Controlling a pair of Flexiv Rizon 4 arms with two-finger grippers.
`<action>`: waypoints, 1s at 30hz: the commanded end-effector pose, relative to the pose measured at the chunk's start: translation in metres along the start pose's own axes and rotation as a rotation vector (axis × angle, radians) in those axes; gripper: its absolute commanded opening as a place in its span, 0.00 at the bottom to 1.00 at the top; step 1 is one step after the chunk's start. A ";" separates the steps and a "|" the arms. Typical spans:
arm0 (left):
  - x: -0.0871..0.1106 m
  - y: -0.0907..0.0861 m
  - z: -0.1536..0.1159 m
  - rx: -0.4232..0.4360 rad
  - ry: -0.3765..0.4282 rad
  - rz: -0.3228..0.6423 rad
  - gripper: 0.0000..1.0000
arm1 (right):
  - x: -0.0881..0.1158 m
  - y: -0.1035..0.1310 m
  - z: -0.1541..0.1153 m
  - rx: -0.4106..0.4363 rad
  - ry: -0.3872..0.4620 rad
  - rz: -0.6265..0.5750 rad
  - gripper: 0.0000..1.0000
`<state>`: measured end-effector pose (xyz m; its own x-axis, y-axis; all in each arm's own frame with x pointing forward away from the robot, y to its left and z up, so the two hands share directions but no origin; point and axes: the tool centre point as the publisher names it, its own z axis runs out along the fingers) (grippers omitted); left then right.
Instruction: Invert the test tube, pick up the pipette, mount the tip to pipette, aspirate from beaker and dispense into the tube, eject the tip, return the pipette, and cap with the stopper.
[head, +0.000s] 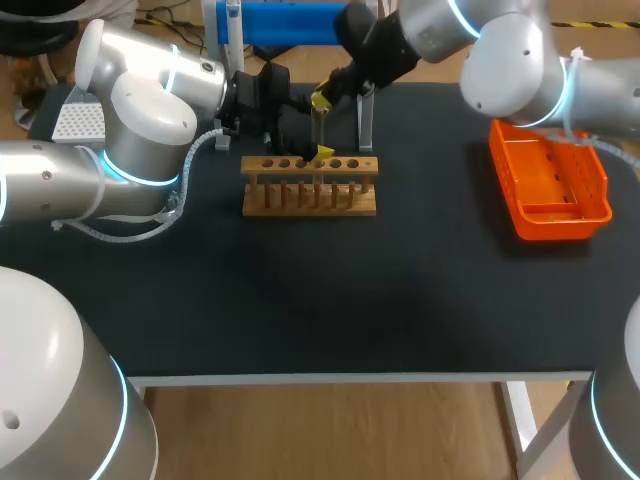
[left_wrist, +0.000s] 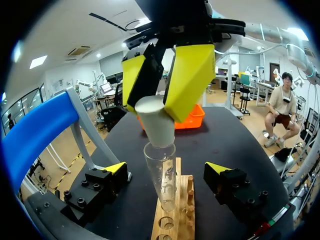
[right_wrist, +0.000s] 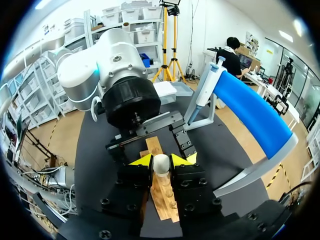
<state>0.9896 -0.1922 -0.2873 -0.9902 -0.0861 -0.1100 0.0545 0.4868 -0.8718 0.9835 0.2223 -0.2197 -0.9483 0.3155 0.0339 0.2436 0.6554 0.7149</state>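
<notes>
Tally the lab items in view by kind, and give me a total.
wooden rack: 1
test tube: 1
stopper: 1
pipette: 1
pipette stand: 1
orange tray: 1
Total: 6

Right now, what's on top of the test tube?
A white stopper sits at the mouth of the test tube, held between the fingers of the right gripper. They hide its sides; whether it is seated is unclear.
</notes>
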 end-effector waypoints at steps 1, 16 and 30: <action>0.001 0.001 0.001 0.004 -0.003 0.002 1.00 | -0.001 -0.001 0.003 0.008 0.002 0.000 0.00; 0.001 0.001 0.001 0.004 -0.003 0.002 1.00 | -0.003 0.002 0.002 -0.003 0.001 0.012 0.00; 0.001 0.001 0.001 0.004 -0.003 0.002 1.00 | -0.001 0.001 0.003 -0.010 0.007 0.019 0.00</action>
<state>0.9896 -0.1922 -0.2873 -0.9902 -0.0861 -0.1100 0.0545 0.4868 -0.8718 0.9858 0.2256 -0.2208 -0.9449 0.3232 0.0518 0.2587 0.6404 0.7232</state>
